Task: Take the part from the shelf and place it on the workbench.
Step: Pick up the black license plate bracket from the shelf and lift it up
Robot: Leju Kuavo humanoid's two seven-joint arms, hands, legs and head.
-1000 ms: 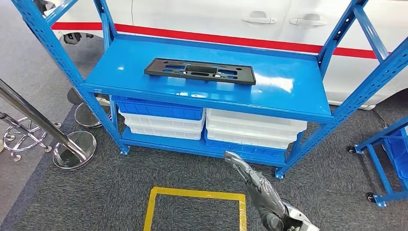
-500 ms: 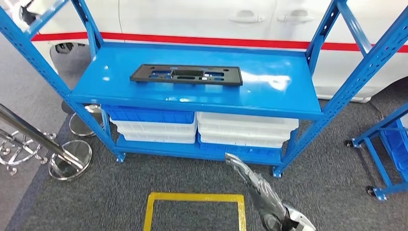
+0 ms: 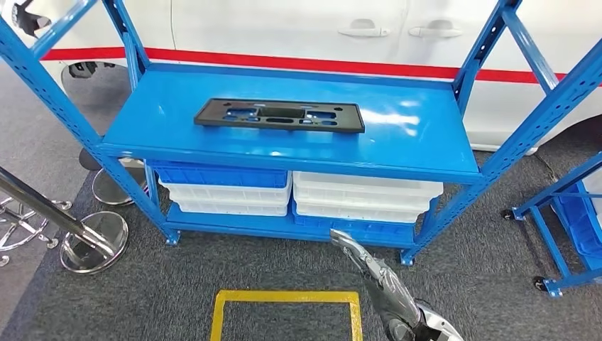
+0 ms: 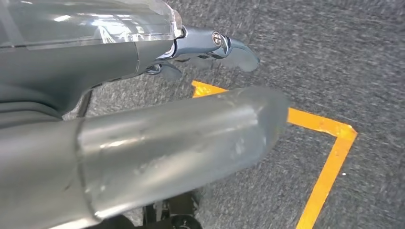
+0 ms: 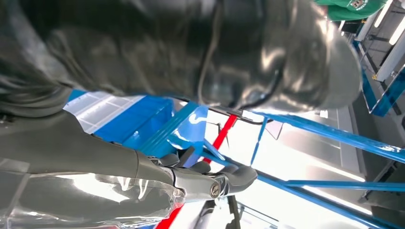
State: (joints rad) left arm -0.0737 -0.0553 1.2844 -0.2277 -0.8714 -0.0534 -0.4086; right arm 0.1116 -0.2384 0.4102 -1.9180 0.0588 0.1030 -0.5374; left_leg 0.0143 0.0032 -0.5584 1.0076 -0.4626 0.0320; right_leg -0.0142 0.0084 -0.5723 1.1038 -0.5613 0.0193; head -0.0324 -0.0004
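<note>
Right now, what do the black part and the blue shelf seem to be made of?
The black part looks like moulded plastic with a matte finish: it shows cut-out slots and no glare. The blue shelf looks like painted sheet metal with a glossy finish: bright reflections lie on its top, and its posts carry rows of punched holes.

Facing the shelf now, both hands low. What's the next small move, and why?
Probably move closer to the shelf, hands kept still. The part lies flat and untouched on the shelf, while the right hand hangs below shelf level holding nothing.
</note>
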